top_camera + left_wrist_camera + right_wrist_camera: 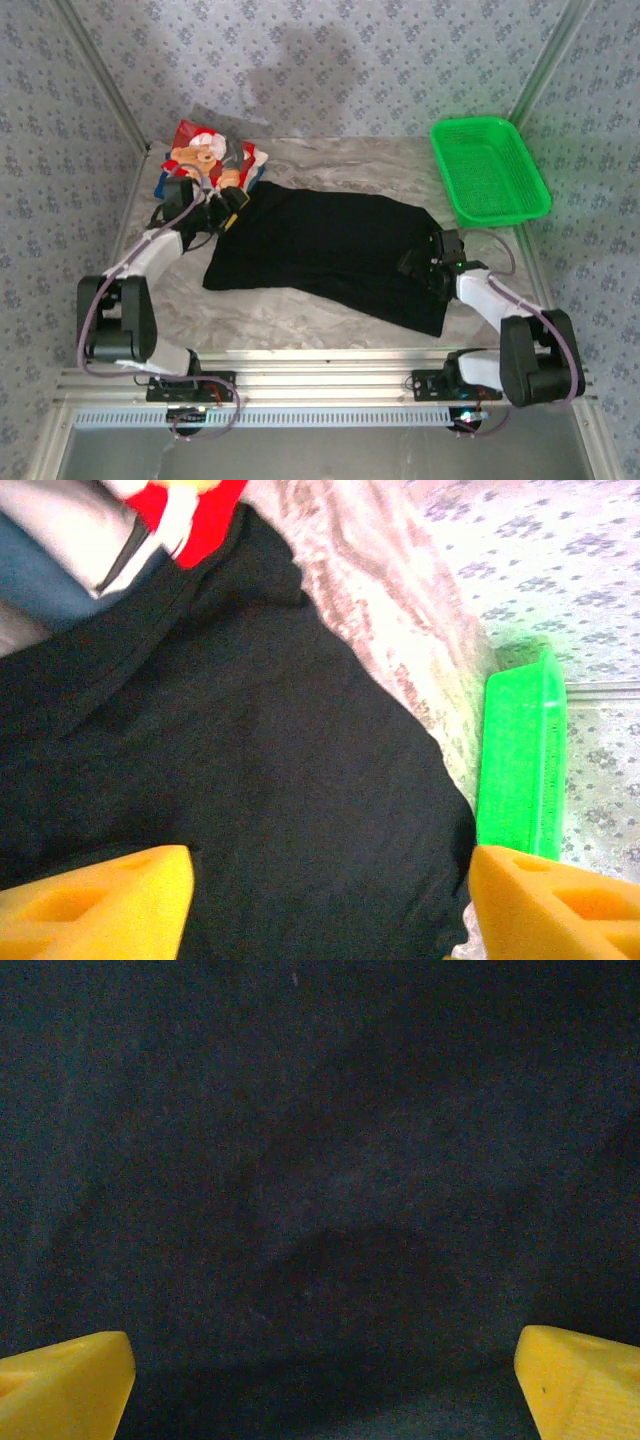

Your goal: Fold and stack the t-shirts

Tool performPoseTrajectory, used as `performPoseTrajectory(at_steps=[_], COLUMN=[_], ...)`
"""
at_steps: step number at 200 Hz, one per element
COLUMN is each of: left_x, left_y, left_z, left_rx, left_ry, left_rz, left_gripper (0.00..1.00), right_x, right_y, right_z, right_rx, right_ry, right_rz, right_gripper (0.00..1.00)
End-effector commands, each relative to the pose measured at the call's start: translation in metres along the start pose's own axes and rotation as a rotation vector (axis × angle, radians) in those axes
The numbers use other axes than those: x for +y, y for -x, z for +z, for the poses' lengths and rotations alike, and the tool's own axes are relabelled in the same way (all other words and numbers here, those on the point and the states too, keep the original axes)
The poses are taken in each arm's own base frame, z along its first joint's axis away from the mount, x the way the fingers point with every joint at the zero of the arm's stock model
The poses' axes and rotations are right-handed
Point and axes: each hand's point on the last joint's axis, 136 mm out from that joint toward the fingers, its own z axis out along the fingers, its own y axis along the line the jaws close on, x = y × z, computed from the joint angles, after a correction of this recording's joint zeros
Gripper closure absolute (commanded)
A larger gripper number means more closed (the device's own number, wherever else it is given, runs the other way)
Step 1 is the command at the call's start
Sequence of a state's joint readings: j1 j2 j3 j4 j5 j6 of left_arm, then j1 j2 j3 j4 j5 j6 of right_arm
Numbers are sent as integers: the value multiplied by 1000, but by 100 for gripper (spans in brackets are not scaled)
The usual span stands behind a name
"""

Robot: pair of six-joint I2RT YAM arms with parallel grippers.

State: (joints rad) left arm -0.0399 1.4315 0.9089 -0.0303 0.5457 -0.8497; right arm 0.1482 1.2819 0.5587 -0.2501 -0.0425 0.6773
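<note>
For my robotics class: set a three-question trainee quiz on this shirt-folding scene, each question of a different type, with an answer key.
1. True or false: the black t-shirt lies inside the green basket.
2. Multiple choice: the teddy-bear print t-shirt sits at which part of the table? (A) far left (B) far right (C) near right
3. Short answer: are the left end effector and right end effector open or shut?
Key: 1 false, it is spread on the table, outside the basket. 2 A. 3 both open, over black cloth.
</note>
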Motion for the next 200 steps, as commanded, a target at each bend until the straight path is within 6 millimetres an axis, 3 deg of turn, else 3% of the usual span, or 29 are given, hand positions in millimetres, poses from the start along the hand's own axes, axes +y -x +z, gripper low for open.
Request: performPoseTrajectory(at_steps=[1, 30, 53, 64, 84, 107, 135, 163, 182, 200], left_x=[-4, 21, 53, 63, 84, 104, 120, 140, 156, 173], left_y=[-7, -36, -56, -63, -71, -72, -68, -61, -60, -62], left_z=[-26, -43, -45, -42, -35, -25, -12, -3, 0, 4], left_rx=[-21, -4, 18, 26, 38, 44, 49, 40, 33, 37], left_ry=[28, 108, 180, 186, 234, 287, 336, 420, 481, 528], left_rz=[73, 119, 126, 125, 135, 123, 119, 97, 77, 41], left_gripper=[24, 23, 23, 26, 38, 64, 78, 82, 82, 82], right_x=[10, 23, 31, 30, 48, 53, 38, 16, -6, -5], right_y=[27, 56, 54, 42, 6, -30, -48, -51, -61, -62], right_z=[5, 0, -16, -28, -44, -36, -11, 3, 5, 6], right_rx=[-41, -85, -66, -58, -33, -1, 25, 25, 55, 62], right_ry=[21, 23, -1, -31, 43, 88, 7, -145, -254, -266], right_rz=[-10, -51, -114, -142, -149, -110, -69, -79, -88, -108], right_gripper=[0, 1, 4, 3, 3, 11, 35, 54, 57, 57])
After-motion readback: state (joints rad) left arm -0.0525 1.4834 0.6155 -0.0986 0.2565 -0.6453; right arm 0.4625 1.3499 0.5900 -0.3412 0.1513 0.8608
